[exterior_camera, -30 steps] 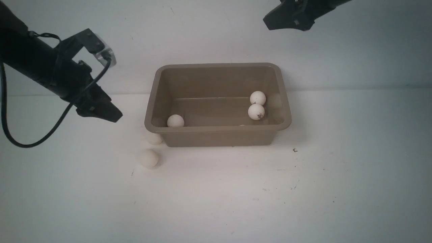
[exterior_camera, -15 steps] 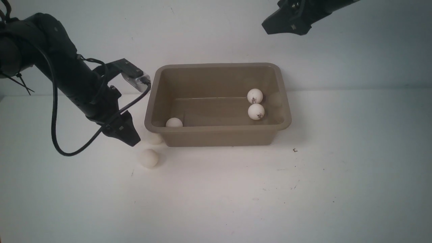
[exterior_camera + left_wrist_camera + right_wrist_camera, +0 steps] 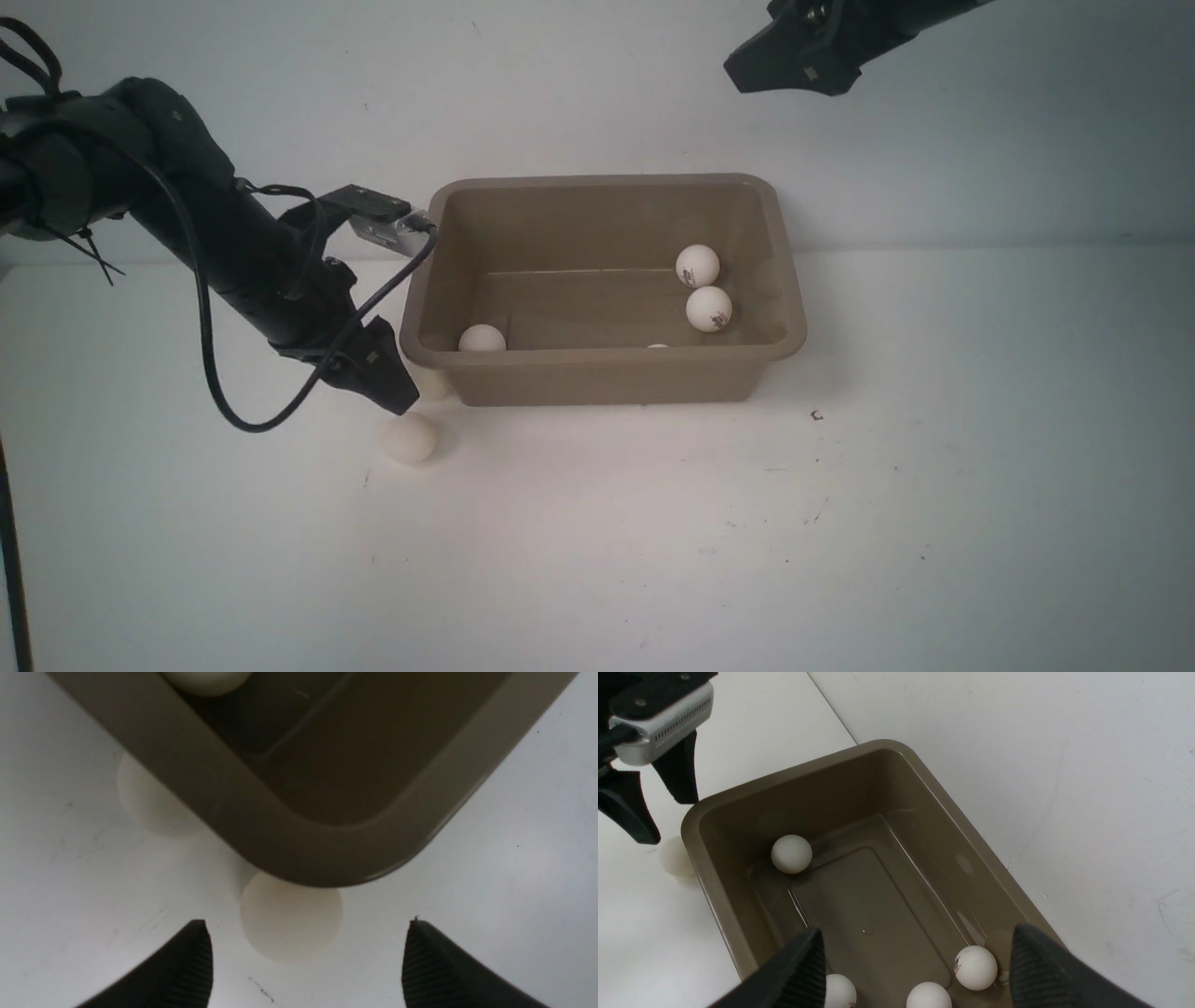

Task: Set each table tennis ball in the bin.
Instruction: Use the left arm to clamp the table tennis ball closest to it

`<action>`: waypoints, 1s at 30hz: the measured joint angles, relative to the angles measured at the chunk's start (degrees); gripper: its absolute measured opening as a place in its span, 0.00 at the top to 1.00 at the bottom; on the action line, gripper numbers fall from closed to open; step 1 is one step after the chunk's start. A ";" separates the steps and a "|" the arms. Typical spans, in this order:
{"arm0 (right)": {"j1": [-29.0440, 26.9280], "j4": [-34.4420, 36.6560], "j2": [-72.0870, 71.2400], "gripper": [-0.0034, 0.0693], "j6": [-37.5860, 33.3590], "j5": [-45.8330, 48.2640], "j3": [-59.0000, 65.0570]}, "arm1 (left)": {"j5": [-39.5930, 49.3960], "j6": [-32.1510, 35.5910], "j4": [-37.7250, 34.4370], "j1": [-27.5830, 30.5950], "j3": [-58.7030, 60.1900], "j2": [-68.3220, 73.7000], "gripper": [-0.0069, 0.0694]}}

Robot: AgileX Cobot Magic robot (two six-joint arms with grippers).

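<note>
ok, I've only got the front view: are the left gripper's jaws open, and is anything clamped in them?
Observer: Left wrist view has the left gripper open, its fingertips well apart, nothing clamped.

Operator: Good. I also see a pale sliver just over the bin's near rim. Ball or glare?

Observer: Ball. Right wrist view shows a ball inside the bin on that near side, partly cut off by the picture's edge. That makes four balls inside.
</note>
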 joint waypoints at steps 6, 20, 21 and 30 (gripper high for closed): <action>0.00 0.00 0.00 0.29 0.00 -0.22 0.00 | -1.06 -1.06 0.01 -1.43 0.00 2.95 0.27; -0.07 0.00 0.00 0.29 0.00 -0.22 0.00 | -2.34 -5.90 4.53 -2.11 -0.06 5.97 0.37; -0.07 0.00 0.00 0.29 0.00 -0.22 0.00 | -1.37 -7.20 6.40 -2.11 -0.20 6.33 0.44; -0.07 0.00 0.00 0.29 0.00 -0.28 0.00 | -0.04 -7.52 8.04 -2.11 -0.37 6.07 0.45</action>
